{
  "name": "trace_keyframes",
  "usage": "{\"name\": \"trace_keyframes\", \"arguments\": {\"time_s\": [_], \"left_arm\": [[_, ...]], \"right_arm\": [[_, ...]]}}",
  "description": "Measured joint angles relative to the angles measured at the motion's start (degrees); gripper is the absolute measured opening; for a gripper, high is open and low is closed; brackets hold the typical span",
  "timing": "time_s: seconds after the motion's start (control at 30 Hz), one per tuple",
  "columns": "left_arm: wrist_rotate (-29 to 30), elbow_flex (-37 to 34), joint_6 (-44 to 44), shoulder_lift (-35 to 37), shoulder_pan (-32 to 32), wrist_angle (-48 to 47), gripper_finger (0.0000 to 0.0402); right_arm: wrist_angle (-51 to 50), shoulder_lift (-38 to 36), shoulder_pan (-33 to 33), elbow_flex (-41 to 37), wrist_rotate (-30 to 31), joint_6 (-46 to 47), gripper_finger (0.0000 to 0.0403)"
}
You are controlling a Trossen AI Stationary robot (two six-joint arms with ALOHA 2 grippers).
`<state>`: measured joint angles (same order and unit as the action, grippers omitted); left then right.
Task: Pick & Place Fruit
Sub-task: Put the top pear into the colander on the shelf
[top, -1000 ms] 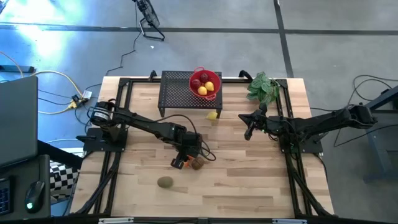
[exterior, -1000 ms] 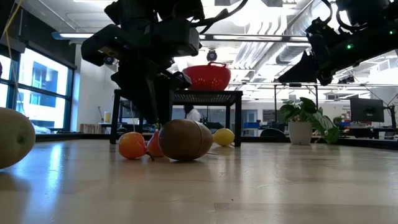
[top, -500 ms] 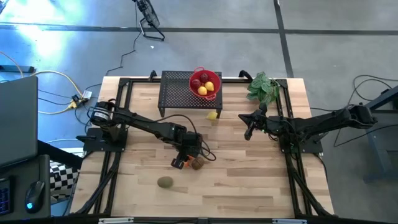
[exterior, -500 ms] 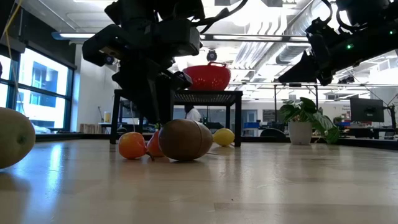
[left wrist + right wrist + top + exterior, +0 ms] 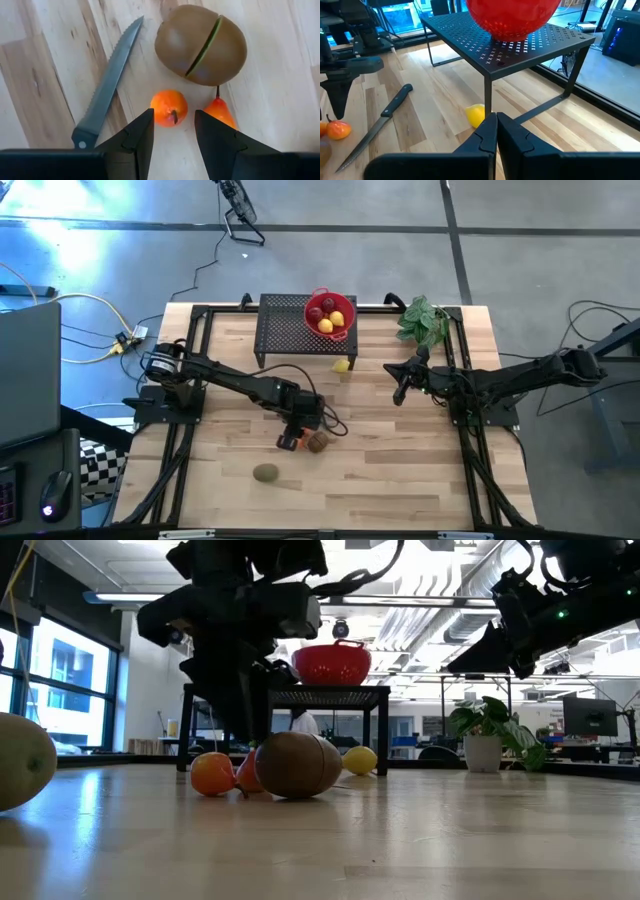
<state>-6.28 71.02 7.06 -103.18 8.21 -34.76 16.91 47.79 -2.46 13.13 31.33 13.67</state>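
Observation:
My left gripper [image 5: 173, 114] points steeply down at mid-table, open, its fingertips on either side of a tiny orange fruit [image 5: 168, 106]. Beside that fruit lie an orange-red one with a stem [image 5: 220, 112] and a brown kiwi with a green slit [image 5: 201, 44]. A second kiwi [image 5: 265, 473] lies nearer the front edge. A lemon [image 5: 342, 365] rests by the black stand [image 5: 290, 330]. The stand carries a red bowl [image 5: 330, 315] holding dark red and yellow fruit. My right gripper [image 5: 496, 120] is shut and empty, held above the table's right half. My left gripper comes at the tiny orange fruit from above, slanting, with one finger [image 5: 142, 130] on each side of it. The fruit rests on the table. Whether the fingers touch it I cannot tell.
A dark-handled serrated knife [image 5: 107, 82] lies on the wood close beside the small fruit. A green leafy plant [image 5: 420, 320] stands at the far right corner. Black frame rails [image 5: 180, 430] run along both sides of the table.
My left gripper has rolled slightly about its own pointing line while staying over the small fruit. The fruit has kept its place.

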Motion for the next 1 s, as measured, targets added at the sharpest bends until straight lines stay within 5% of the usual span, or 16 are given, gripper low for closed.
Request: {"name": "trace_keyframes", "arguments": {"time_s": [0.77,1.0], "left_arm": [[-0.18,0.00,-18.74,-0.02,0.03,0.80,0.0136],[1.74,0.00,-17.93,-0.02,0.07,0.56,0.0136]], "right_arm": [[-0.07,0.00,0.00,0.00,0.00,-0.61,0.0003],[-0.42,0.00,0.00,0.00,0.00,-0.61,0.0003]]}}
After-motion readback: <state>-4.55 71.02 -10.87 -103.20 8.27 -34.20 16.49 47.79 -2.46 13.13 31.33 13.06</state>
